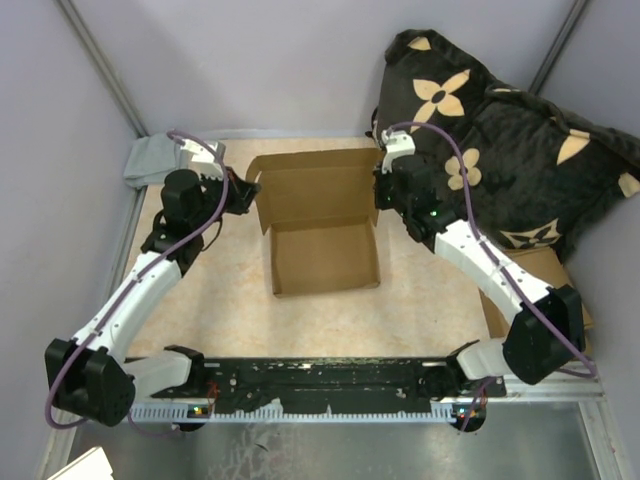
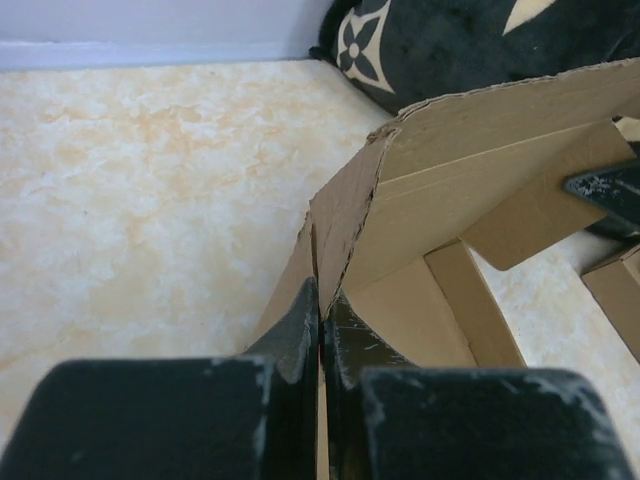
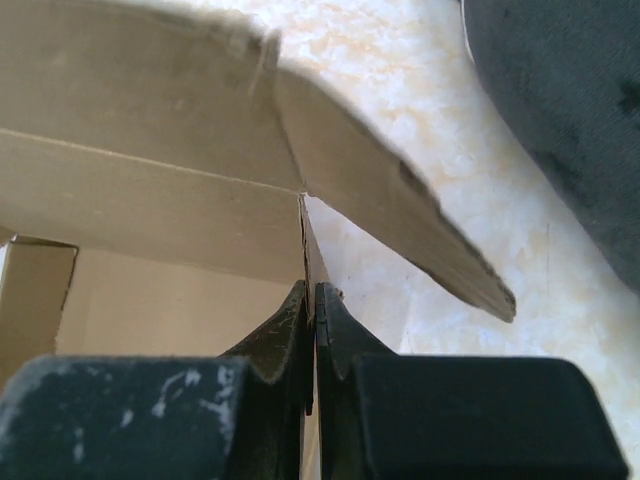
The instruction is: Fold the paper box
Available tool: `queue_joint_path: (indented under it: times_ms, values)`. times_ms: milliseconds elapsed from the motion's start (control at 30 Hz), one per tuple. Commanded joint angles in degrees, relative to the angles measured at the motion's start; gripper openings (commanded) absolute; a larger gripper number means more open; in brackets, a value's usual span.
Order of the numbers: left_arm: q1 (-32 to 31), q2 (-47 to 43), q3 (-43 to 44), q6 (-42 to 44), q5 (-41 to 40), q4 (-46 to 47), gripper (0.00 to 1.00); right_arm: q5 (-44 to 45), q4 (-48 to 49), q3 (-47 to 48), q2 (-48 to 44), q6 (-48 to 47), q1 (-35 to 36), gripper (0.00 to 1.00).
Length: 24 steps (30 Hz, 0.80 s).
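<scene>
The paper box (image 1: 322,252) is plain brown cardboard, a shallow tray with its lid panel (image 1: 318,188) raised at the far side, lying mid-table. My left gripper (image 1: 248,193) is at the box's left rear corner, shut on the lid's left side flap (image 2: 345,215), whose thin edge runs between the two black fingertips (image 2: 300,325). My right gripper (image 1: 380,190) is at the right rear corner, shut on the lid's right side flap (image 3: 312,262). The lid's side flap (image 3: 400,215) hangs over the table in the right wrist view. The far arm's black fingertip (image 2: 610,190) shows across the box.
A black cushion with tan flowers (image 1: 500,140) leans in the back right corner, close behind the right arm. A grey cloth (image 1: 150,160) lies at the back left. Flat brown cardboard pieces (image 1: 545,275) lie under the right arm. Walls enclose the beige tabletop (image 1: 420,300).
</scene>
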Motion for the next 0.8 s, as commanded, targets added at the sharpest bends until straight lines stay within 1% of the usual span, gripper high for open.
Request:
queue_joint_path:
  times_ms: [0,167,300,500,767]
  values:
    - [-0.86,0.69,-1.6,-2.86,1.44,2.84,0.01,2.19,13.4,-6.35,-4.49,2.97,2.92,0.03]
    - [-1.42,-0.73,-4.37,-4.36,0.79,2.79,0.02,4.61,19.0,-14.76,-7.96,4.75,4.73,0.03]
    - [-1.42,-2.3,-6.65,-7.41,2.44,2.89,0.04,6.08,21.74,-18.33,-10.02,6.48,6.46,0.03]
    - [-1.6,-4.58,-8.4,-8.53,3.03,2.36,0.05,10.2,25.91,-20.8,-11.17,6.9,9.52,0.03]
    - [-1.77,-7.1,-10.64,-7.7,3.4,0.54,0.09,13.62,29.38,-21.51,-9.42,7.13,12.47,0.04]
